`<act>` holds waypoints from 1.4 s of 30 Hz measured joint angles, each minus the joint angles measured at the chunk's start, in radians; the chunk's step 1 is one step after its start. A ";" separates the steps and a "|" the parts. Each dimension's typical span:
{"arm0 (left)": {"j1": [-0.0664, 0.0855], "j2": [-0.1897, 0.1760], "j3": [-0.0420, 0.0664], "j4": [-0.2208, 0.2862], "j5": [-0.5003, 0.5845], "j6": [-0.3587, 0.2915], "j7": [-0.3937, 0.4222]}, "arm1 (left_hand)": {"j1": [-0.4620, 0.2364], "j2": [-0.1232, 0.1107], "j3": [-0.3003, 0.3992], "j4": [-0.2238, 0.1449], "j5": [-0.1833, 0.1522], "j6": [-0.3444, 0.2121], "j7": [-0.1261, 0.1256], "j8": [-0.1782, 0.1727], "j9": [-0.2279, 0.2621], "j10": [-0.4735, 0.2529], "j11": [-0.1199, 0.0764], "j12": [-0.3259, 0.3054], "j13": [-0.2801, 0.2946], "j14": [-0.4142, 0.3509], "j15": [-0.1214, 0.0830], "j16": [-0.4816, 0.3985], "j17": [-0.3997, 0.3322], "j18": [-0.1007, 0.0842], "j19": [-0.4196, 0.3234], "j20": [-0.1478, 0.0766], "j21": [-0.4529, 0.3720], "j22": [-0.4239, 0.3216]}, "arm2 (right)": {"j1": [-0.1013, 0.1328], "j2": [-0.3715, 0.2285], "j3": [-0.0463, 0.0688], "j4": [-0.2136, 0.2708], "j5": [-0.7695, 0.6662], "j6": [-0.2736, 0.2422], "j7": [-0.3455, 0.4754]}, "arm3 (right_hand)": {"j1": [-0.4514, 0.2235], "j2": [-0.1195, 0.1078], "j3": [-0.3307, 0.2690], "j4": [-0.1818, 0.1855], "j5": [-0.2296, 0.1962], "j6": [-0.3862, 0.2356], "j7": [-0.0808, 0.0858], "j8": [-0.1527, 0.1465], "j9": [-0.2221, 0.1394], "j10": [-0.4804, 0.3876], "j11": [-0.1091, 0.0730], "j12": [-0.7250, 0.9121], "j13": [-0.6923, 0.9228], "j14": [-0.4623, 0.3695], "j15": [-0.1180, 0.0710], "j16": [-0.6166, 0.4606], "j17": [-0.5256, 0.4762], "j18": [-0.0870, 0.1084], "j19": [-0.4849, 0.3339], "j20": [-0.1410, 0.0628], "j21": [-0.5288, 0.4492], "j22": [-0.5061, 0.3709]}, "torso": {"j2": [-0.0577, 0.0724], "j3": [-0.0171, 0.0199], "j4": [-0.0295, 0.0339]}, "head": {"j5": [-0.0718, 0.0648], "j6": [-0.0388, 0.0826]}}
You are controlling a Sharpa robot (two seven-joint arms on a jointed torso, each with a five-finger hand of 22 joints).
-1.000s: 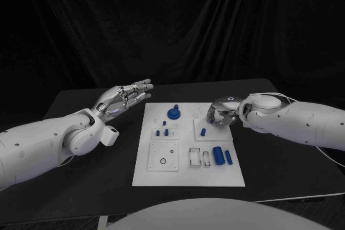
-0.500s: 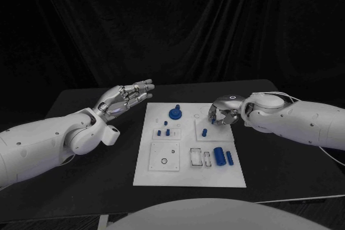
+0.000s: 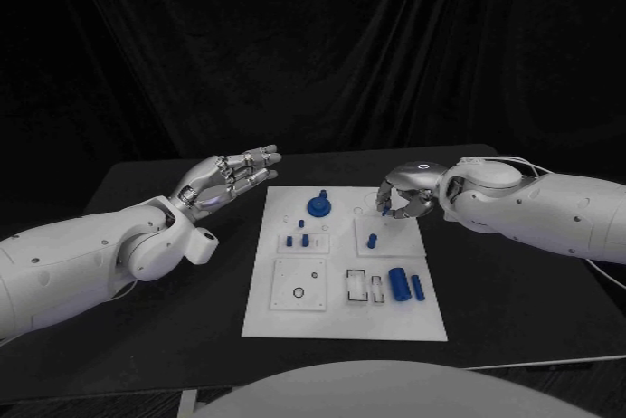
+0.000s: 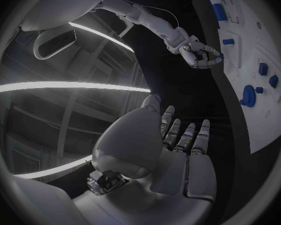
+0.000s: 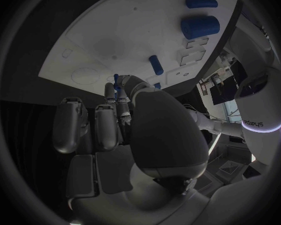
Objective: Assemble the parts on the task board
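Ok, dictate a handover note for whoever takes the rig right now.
Left hand: open, raised beside the task board.
Right hand: over the board's far right corner, fingers pinching what looks like a small blue part.
Blue knob stands at the board's far middle, apparently seated; two cylinders lie near right.
Left to do: place the pinched part, then probably the cylinders.

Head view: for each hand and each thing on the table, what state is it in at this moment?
Left hand: open, raised beside the board, holding nothing.
Right hand: fingers curled over the board; pinching a small blue part.
Task board: flat on the table.
Two blue cylinders: lying loose on the board.
Blue knob: standing on the board.
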 measured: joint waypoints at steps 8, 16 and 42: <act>0.000 0.000 0.000 -0.008 0.000 0.001 -0.004 | 0.000 0.000 0.004 0.004 0.000 0.018 0.008 0.000 0.001 0.008 0.008 0.011 0.001 -0.001 -0.001 0.000 0.000 0.000 0.000 0.000 0.000 -0.014 | 0.045 -0.023 0.000 0.090 0.000 -0.021 -0.004 | 0.000 0.000 0.010 -0.010 0.013 -0.009 0.009 0.000 0.008 0.001 0.002 0.000 0.001 0.000 0.000 0.000 0.001 0.000 0.000 0.000 0.004 0.000 | 0.000 0.0004 -0.0007 | 0.026 0.000; -0.002 0.008 0.000 -0.024 0.000 0.006 -0.020 | 0.000 0.000 0.007 0.007 0.000 0.029 0.011 0.004 0.002 0.013 0.013 0.015 0.001 -0.013 -0.013 0.000 0.000 0.000 0.000 0.000 0.000 -0.028 | 0.066 0.000 0.000 0.190 0.000 -0.027 -0.015 | 0.000 0.000 0.013 -0.013 0.013 -0.018 0.007 0.000 0.011 0.005 0.005 -0.001 0.000 0.000 0.000 0.000 0.001 0.000 0.000 0.000 0.005 0.000 | -0.001 0.0003 -0.0006 | 0.074 0.000; -0.003 0.005 0.000 -0.027 0.000 -0.013 -0.024 | -0.145 0.047 -0.066 0.024 -0.088 -0.068 -0.049 -0.007 -0.009 0.042 -0.036 0.033 0.004 -0.054 -0.086 -0.028 -0.010 0.000 -0.028 -0.021 -0.004 -0.079 | -0.044 0.156 -0.001 0.234 -0.142 0.001 -0.069 | -0.001 -0.001 0.024 -0.029 0.029 -0.025 0.014 0.000 0.018 0.029 0.000 0.004 0.003 0.000 0.000 0.000 -0.009 0.000 0.000 0.000 0.001 0.000 | -0.001 0.0015 0.0012 | 0.145 0.000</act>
